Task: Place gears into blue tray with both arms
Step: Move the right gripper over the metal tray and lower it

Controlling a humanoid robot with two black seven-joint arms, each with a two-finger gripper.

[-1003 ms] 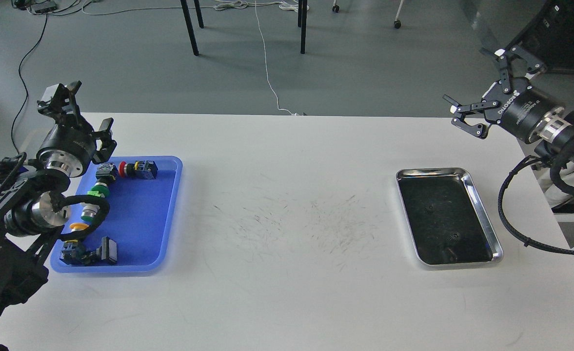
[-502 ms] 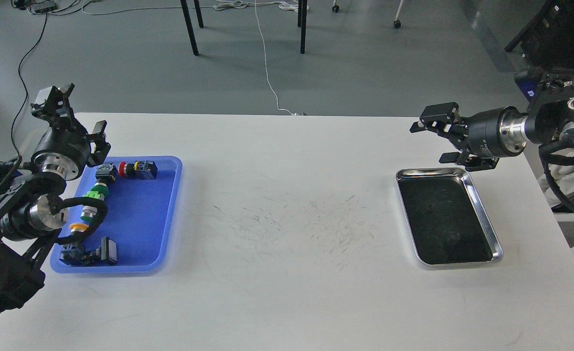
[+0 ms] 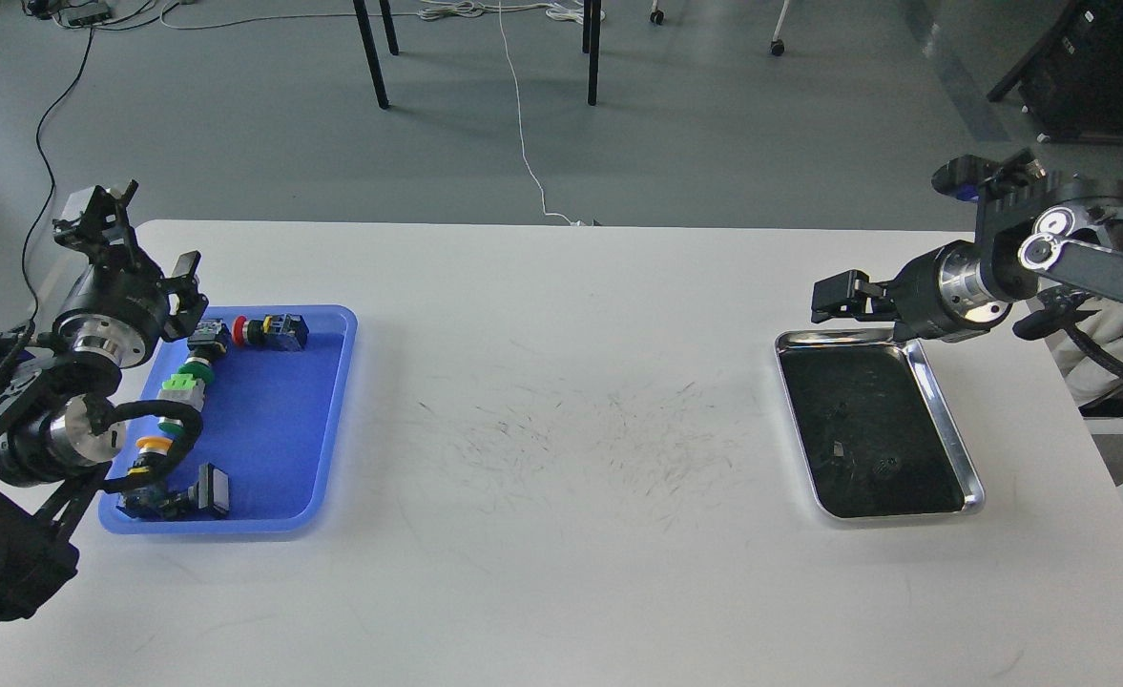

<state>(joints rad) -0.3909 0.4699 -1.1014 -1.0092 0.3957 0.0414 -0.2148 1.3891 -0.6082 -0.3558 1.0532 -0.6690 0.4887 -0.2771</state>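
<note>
The blue tray [image 3: 280, 429] lies at the table's left and holds several coloured-cap push-button switches [image 3: 270, 331]. Two tiny dark gears [image 3: 841, 408] [image 3: 890, 465] are faintly visible on the dark floor of the silver metal tray [image 3: 948, 420] at the right. My left gripper [image 3: 138, 240] hovers over the blue tray's back left corner, open, with nothing between its fingers. My right gripper [image 3: 836, 296] points mostly down, well above the silver tray's back rim. It is seen side-on, so its fingers cannot be told apart.
My left arm's cable [image 3: 165, 434] loops over the switches in the blue tray. The white table [image 3: 561, 401] has dark scuff marks in its middle. Chair legs and floor cables lie beyond the far edge.
My right gripper has swung down and leftward from high off the table's right side to well above the silver tray's back rim, rotating as it went. My left gripper drifted slightly left.
</note>
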